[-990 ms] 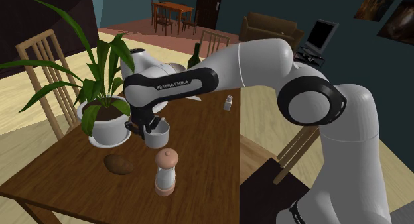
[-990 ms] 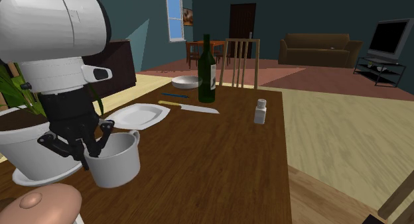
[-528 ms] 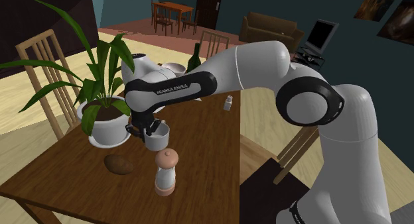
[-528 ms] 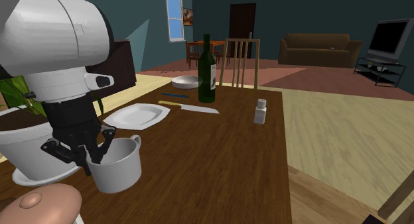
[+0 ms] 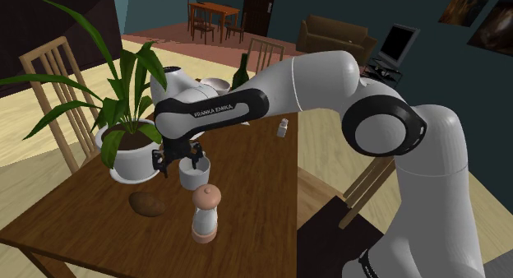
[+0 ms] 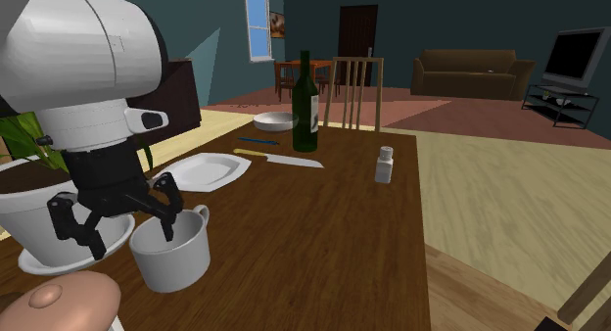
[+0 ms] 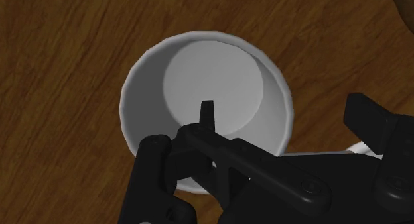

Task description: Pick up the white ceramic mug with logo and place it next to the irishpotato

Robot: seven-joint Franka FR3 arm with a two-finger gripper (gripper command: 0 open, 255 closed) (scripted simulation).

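Looking down from the shoulder view, I'm seeing the claw (image 5: 179,159) hanging spread over the white mug (image 5: 195,173), which is standing upright on the wooden surface (image 5: 247,194). The mug is sitting between the white plant pot (image 5: 131,161) and the pepper grinder (image 5: 205,213), with the brown potato (image 5: 146,204) lying near it, toward this view's lower left. The two are not touching.

Switching to the second exterior view, the claw (image 6: 117,216) is showing its fingers wide apart: one is hanging outside the mug (image 6: 174,256) on the pot's side, the other is dipping at the rim. Nothing is being pinched. Behind them a white plate (image 6: 201,170), a green bottle (image 6: 306,104) and a small shaker (image 6: 386,165) are standing on the surface (image 6: 323,241).

Checking the wrist view, I'm staring straight into the mug (image 7: 206,70). One finger (image 7: 207,113) is reaching inside it, the other is standing outside its wall, and the claw (image 7: 285,110) is gripping nothing.
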